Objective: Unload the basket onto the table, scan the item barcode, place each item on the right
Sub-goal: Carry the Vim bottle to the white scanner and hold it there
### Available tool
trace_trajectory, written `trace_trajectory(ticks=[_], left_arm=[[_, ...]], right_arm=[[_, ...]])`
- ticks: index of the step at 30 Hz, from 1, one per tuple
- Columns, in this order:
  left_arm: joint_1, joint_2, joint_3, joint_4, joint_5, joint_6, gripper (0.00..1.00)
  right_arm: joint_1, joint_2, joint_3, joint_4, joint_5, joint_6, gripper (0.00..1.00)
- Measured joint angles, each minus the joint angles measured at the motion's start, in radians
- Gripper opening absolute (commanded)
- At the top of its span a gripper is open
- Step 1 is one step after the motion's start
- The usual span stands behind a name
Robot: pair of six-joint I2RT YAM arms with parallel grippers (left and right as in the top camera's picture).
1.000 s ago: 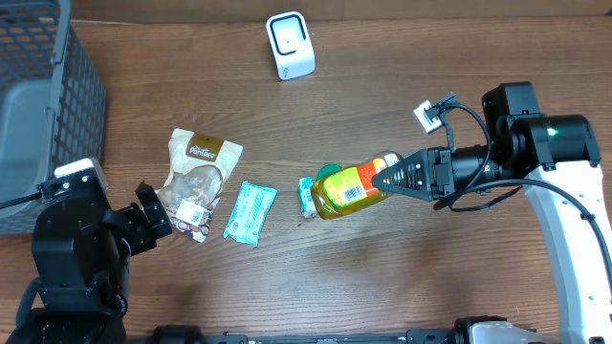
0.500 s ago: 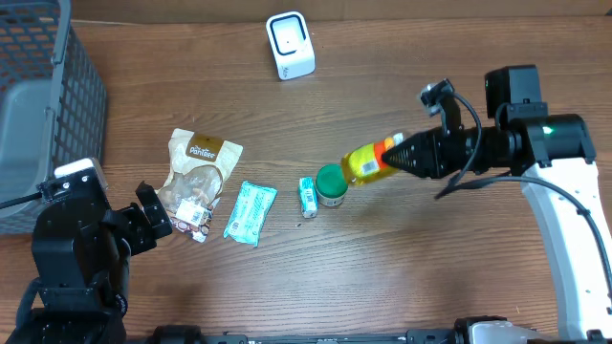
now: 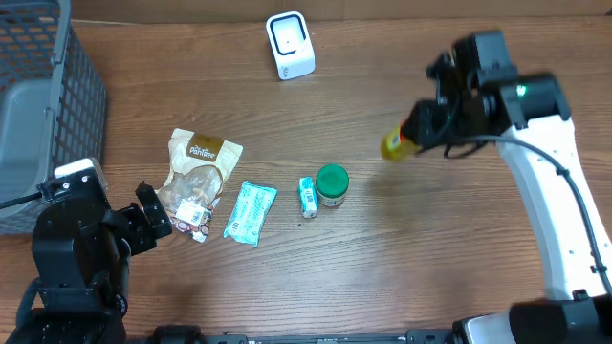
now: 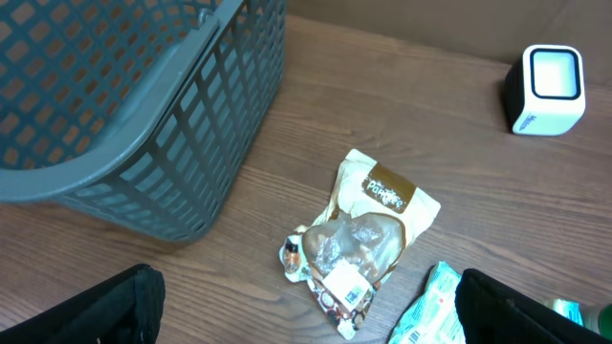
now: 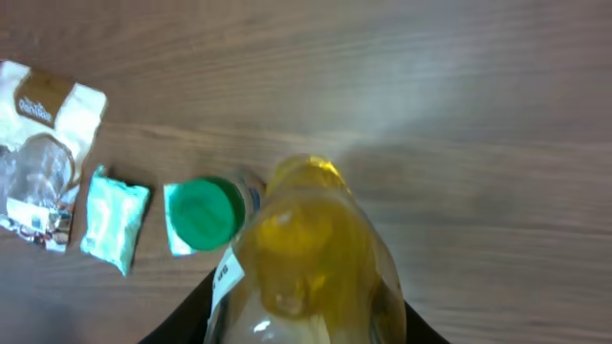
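A yellow bottle [image 3: 393, 145] hangs above the table right of centre, with my right gripper [image 3: 423, 126] shut on it. In the right wrist view the yellow bottle [image 5: 311, 248] fills the space between the black fingers [image 5: 182, 320], and a white label [image 5: 228, 275] shows on its left side; no barcode is readable. The white scanner [image 3: 290, 45] stands at the back centre, well left of the bottle. My left gripper [image 3: 153, 214] rests open at the front left, just left of a brown snack bag [image 3: 198, 182], holding nothing.
A green-lidded jar [image 3: 332, 184], a small teal pack [image 3: 307, 197] and a teal packet [image 3: 250, 213] lie mid-table. A grey basket [image 3: 38, 105] occupies the back left corner. In the left wrist view the basket [image 4: 124, 115], snack bag [image 4: 368, 239] and scanner [image 4: 547, 88] appear.
My right arm has carried the yellow bottle right and toward the back, away from the green-lidded jar, and swung it to point more downward. The left arm has not moved.
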Motion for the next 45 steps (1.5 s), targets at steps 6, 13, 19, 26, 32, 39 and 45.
trace_trajectory(ticks=[6, 13, 19, 26, 32, 39, 45], left_arm=[[0.000, 0.000, 0.000, 0.000, 0.000, 0.000, 1.00], [0.000, 0.000, 0.000, 0.000, 0.000, 0.000, 1.00], [0.000, 0.000, 0.000, 0.000, 0.000, 0.000, 1.00], [0.000, 0.000, 0.000, 0.000, 0.000, 0.000, 0.99], [0.000, 0.000, 0.000, 0.000, 0.000, 0.000, 1.00], [0.000, 0.000, 0.000, 0.000, 0.000, 0.000, 1.00], [0.000, 0.000, 0.000, 0.000, 0.000, 0.000, 0.99]], right_arm=[[0.106, 0.155, 0.478, -0.148, 0.127, 0.012, 0.12], [0.151, 0.302, 0.583, 0.038, 0.193, -0.057, 0.20], [0.150, 0.421, 0.580, 0.258, 0.222, -0.092, 0.04], [0.149, 0.432, 0.581, 0.443, 0.182, -0.110, 0.04], [0.183, 0.477, 0.582, 0.482, 0.166, -0.248, 0.05], [0.249, 0.655, 0.582, 0.483, 0.185, -0.538, 0.08], [0.295, 0.762, 0.579, 0.609, 0.309, -0.698, 0.08]])
